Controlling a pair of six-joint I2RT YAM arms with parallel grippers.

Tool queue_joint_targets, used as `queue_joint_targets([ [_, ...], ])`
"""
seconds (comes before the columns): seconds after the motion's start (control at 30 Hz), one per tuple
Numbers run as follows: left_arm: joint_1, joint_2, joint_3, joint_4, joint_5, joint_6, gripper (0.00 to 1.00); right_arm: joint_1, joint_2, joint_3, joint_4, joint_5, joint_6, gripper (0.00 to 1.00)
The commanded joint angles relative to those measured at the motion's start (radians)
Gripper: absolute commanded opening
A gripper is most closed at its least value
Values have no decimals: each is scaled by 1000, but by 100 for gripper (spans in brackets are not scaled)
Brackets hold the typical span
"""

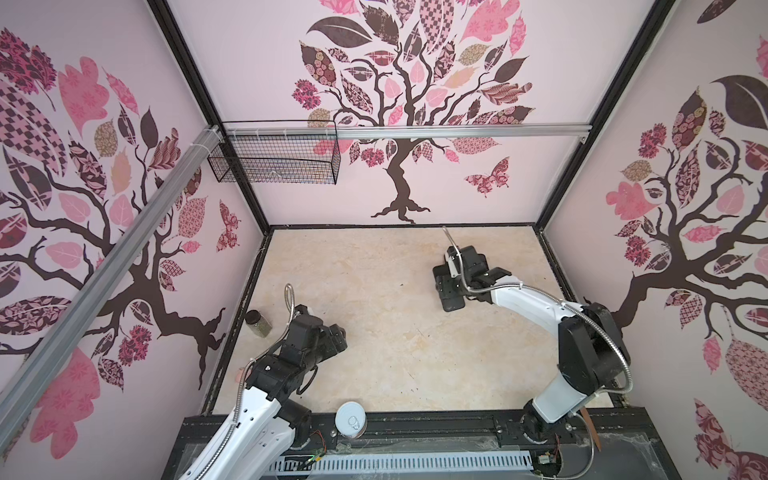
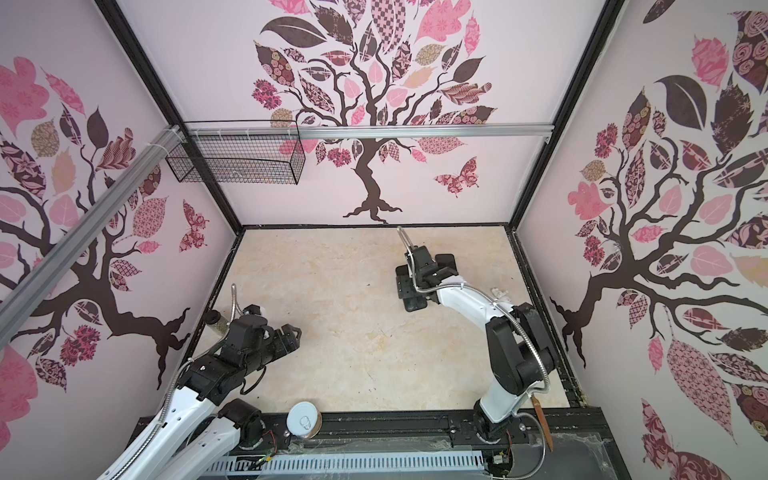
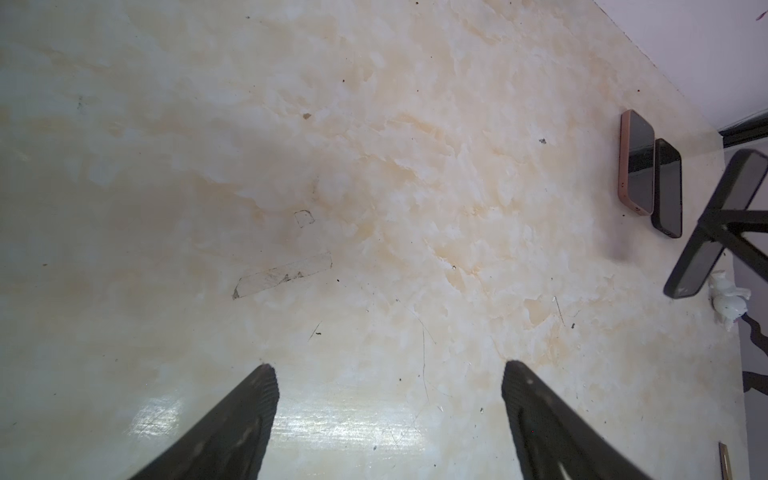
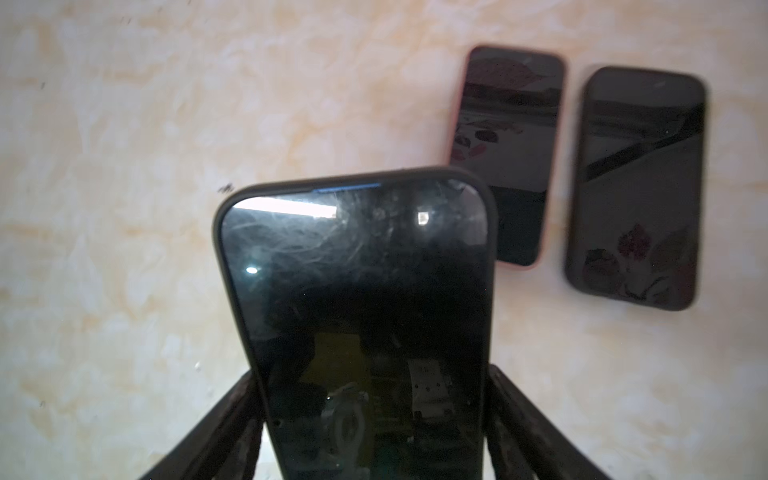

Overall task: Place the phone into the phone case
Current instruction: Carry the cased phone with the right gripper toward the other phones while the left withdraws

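Observation:
My right gripper [image 4: 372, 374] is shut on a black-screened phone [image 4: 361, 291] across its width. A dark phone case [image 4: 490, 232] shows as a rim round the screen. The phone is lifted and tilted above the marble table, as seen in the left wrist view [image 3: 706, 249]. In both top views it is a dark slab under the right gripper [image 1: 448, 284] at the back right. My left gripper [image 3: 388, 370] stands open over bare table, nothing between its fingers; it also shows in a top view [image 1: 338, 332].
Two more phones lie side by side beyond the held one, one in a pink case [image 4: 507, 153] and one black [image 4: 636, 187]. A spice jar [image 1: 257, 323] stands at the left wall. A tin can [image 1: 351, 419] sits at the front rail. A wire basket [image 1: 274, 160] hangs on the back wall.

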Motion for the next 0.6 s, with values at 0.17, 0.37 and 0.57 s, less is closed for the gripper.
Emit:
queue_joint_targets([
  [0.17,3,10,68,11,13,44,88,-206,52,110,-15,-1,-56,20],
  [0.37,3,28,86,6,19,55,88,-301,114,175,-52,84,-100,20],
  [0.57,3,54,102,13,23,55,88,-358,177,228,-57,137,-119,19],
])
